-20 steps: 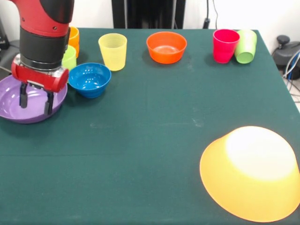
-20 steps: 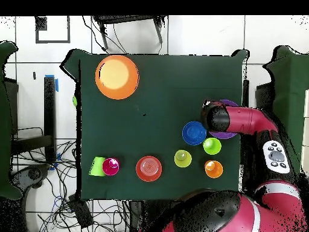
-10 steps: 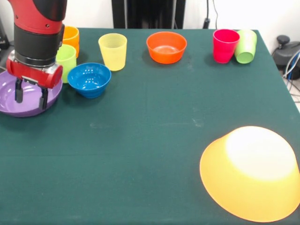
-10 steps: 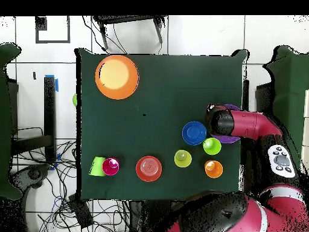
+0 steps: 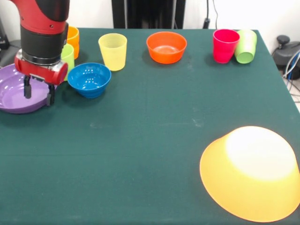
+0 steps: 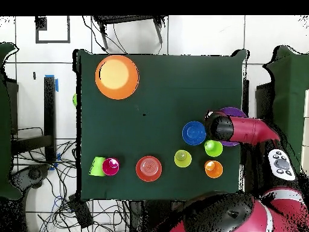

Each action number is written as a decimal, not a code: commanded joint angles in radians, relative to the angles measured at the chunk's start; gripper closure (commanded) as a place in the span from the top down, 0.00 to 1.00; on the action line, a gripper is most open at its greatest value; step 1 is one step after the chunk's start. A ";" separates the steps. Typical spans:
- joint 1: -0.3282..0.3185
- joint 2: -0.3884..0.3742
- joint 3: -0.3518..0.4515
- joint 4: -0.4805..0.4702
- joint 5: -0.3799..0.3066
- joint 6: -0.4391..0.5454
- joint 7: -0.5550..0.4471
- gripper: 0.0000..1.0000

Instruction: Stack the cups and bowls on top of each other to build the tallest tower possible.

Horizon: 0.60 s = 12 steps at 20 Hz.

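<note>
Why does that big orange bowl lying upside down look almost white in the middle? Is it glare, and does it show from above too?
Front view: the upturned orange bowl has a bright washed-out patch on its base, most likely glare from overhead light. Overhead view: the same bowl shows a pale centre too, while the dark green table cloth around it shows no glare.

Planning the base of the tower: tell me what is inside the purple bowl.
The tool hangs open over the purple bowl, its tips at the bowl's near right rim. The visible inside is bare. The arm hides the part behind it, and most of the bowl in the overhead view.
</note>
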 commanded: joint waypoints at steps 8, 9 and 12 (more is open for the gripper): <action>-0.043 0.074 0.147 0.081 -0.055 0.021 -0.144 0.00; -0.047 0.073 0.152 0.085 -0.057 0.013 -0.143 0.00; -0.057 0.070 0.167 0.097 -0.064 -0.013 -0.140 0.00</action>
